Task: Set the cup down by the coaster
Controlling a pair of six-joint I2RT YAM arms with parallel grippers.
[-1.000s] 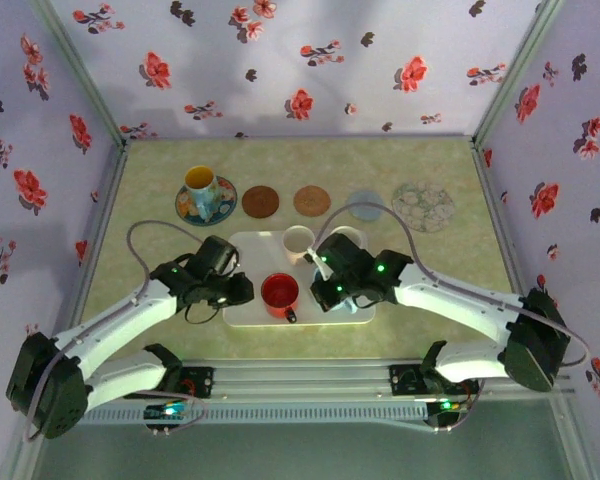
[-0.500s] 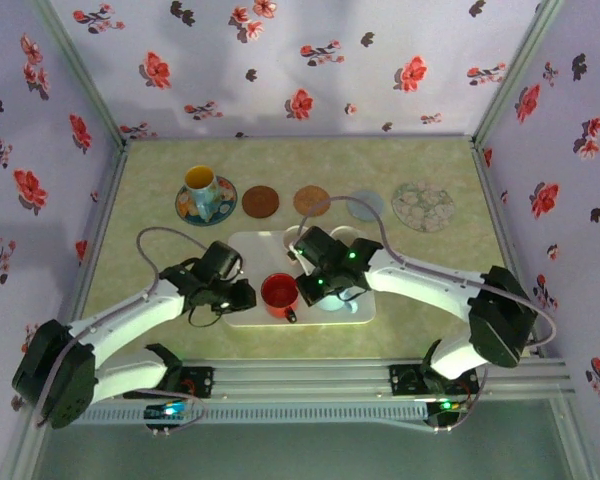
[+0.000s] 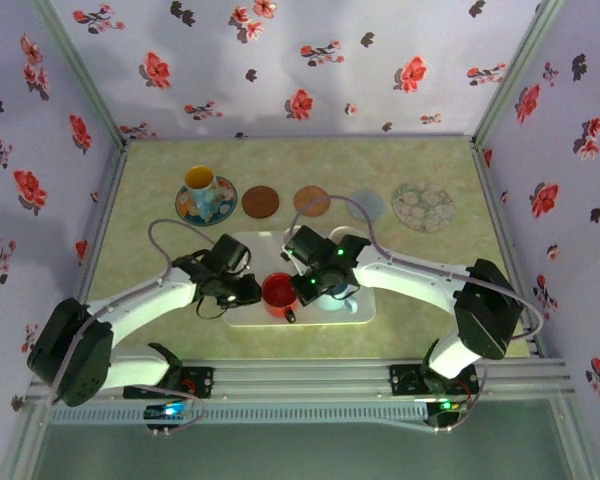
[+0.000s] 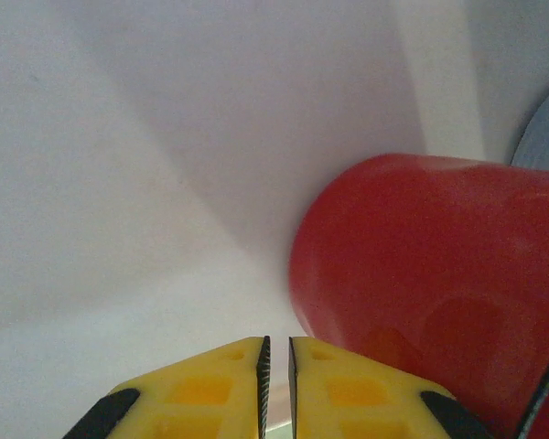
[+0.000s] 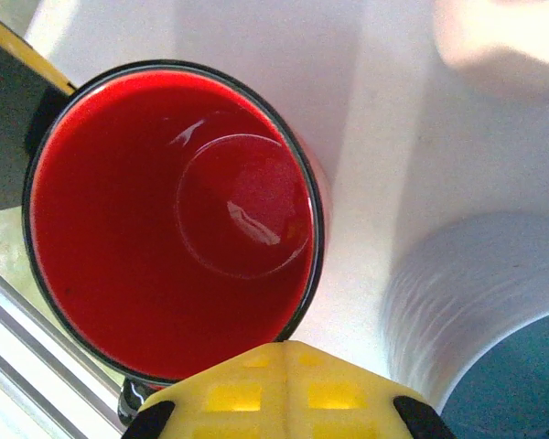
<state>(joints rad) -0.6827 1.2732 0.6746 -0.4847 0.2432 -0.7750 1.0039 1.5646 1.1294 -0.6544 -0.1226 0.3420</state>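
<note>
Your red cup (image 3: 279, 293) stands upright on the white tray (image 3: 248, 246) near the middle of the table, towards the tray's front edge. It is well apart from the coasters lined up behind the tray: two brown coasters (image 3: 260, 201), a blue-grey coaster (image 3: 365, 206) and a flowered coaster (image 3: 423, 206). At the far left of that row a patterned mug (image 3: 202, 190) already sits on a coaster of its own. Your left gripper (image 3: 248, 292) is low on the tray just to the left of the red cup. From its wrist camera, the left gripper (image 4: 276, 352) has its yellow fingers drawn almost together, with only a thin slit between them and nothing in it. The red cup's wall (image 4: 430, 293) is just beside them to the right. Your right gripper (image 3: 300, 288) comes in from the other side and hangs over the cup. Seen from its own wrist, the right gripper (image 5: 288, 380) is closed with nothing between the tips, and it sits right at the rim of the red cup (image 5: 174, 219). You cannot tell whether it touches that rim. A pale ribbed cup with a blue inside (image 5: 480, 311) stands on the tray just to the right of the red one.
</note>
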